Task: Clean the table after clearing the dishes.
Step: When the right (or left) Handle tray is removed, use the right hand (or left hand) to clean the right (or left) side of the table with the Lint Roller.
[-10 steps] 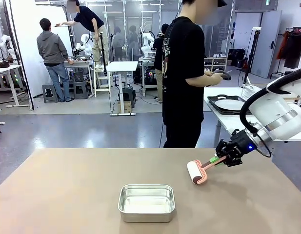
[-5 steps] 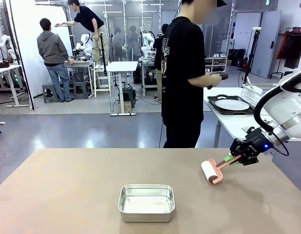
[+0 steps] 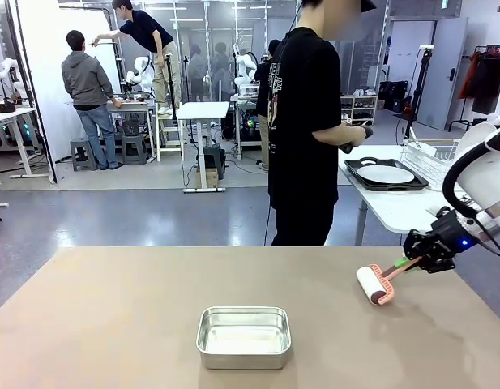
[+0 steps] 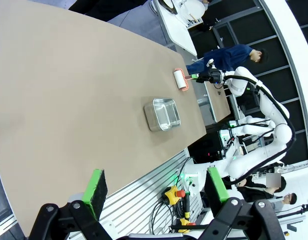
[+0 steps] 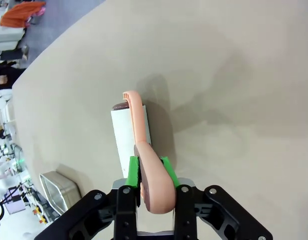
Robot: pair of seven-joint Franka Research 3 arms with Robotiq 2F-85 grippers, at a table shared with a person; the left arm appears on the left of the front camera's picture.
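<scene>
The left gripper hangs high over the table with jaws spread, empty. Rightward past the steel pan, the right gripper, clenched on a pink lint roller, has dragged it toward the table's right edge over the last second, so cleaning is underway. The dishes sit cleared on the white side table. No legible writing.
</scene>
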